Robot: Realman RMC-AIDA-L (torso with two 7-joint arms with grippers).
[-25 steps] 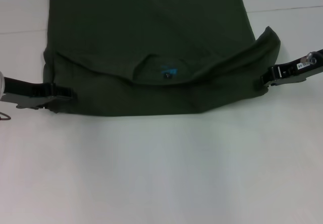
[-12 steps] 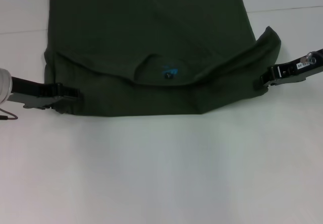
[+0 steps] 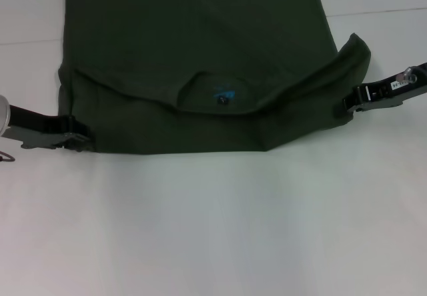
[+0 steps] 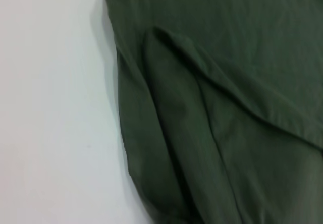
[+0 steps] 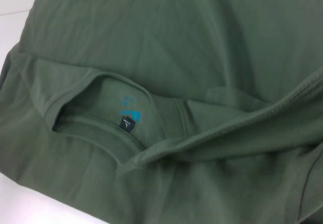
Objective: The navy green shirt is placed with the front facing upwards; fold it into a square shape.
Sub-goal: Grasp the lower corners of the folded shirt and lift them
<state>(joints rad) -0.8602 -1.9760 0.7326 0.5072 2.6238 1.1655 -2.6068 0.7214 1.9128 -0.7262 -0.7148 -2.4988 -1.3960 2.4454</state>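
Head view: the shirt [image 3: 200, 76] lies on the table [image 3: 213, 229], part-folded, collar showing. Left gripper [image 3: 75, 138] and right gripper [image 3: 349, 104] sit at its near corners — whether either one clamps cloth I cannot tell.

Left wrist view: layered folds bunch here — apt to slip.

Right wrist view: the label [image 5: 127, 124] shows; uneven pull would skew the fold.
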